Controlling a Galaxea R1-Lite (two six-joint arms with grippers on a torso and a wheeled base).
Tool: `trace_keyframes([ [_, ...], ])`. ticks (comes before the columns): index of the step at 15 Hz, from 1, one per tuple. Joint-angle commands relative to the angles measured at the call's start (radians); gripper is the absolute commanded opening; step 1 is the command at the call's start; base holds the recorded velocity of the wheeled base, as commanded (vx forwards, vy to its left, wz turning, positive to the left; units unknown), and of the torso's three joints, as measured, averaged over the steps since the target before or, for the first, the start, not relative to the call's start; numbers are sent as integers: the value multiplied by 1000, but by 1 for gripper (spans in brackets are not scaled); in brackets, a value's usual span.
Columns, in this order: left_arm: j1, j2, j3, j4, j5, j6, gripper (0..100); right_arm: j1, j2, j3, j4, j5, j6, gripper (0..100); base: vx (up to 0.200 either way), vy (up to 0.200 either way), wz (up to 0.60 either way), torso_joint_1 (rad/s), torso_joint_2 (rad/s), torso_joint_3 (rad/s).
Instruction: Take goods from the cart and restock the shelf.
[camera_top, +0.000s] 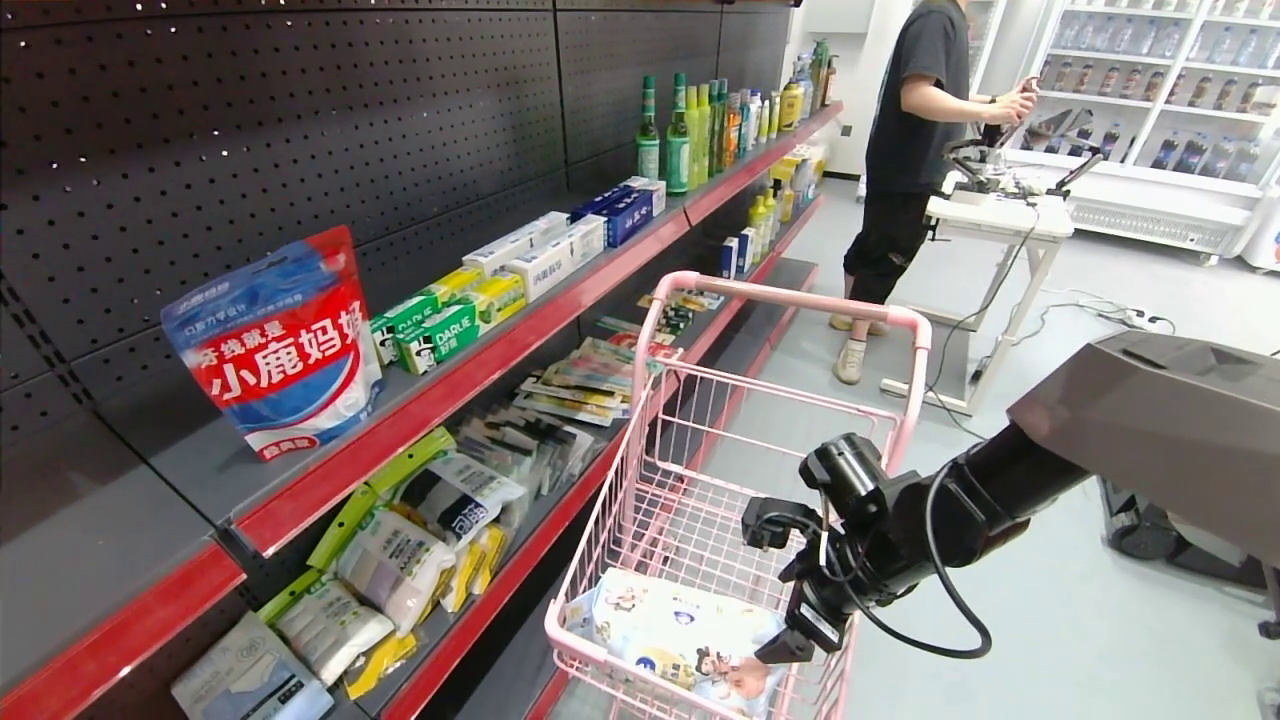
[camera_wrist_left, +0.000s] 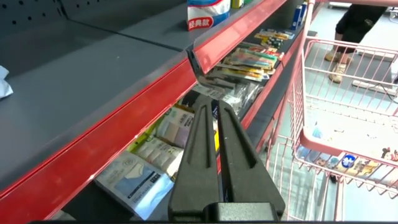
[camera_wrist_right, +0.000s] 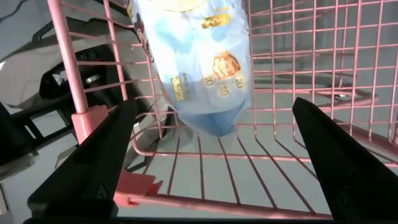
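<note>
The right gripper (camera_wrist_right: 212, 107) is hovering inside the pink cart (camera_top: 790, 296) with its fingers spread wide on either side of the pale blue packet (camera_top: 668, 630), not yet pinching it. The packet is lying in the basket's near corner, close to the near rim. The left gripper (camera_wrist_left: 216, 103) is hanging beside the red front edge of the shelf (camera_top: 480, 376), fingers pressed together and holding nothing. A red and blue pouch (camera_top: 285, 340) is standing on the upper board, so restocking appears to be partly done; grasping, lifting and shelving this packet are remaining
</note>
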Motion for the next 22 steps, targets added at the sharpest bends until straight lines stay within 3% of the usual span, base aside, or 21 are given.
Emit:
trace_keyframes([
  [1,1,0,0,0,0,0,0,-2,5,-6,-1,14,2,100,0,0,0,0,0,0],
  [9,1,2,0,-2,0,0,0,-2,19,-2,1,128,-1,100,0,0,0,-59,152,89],
  [22,1,0,0,-2,0,1,0,-26,134,-72,-1,197,-24,100,0,0,0,0,0,0],
])
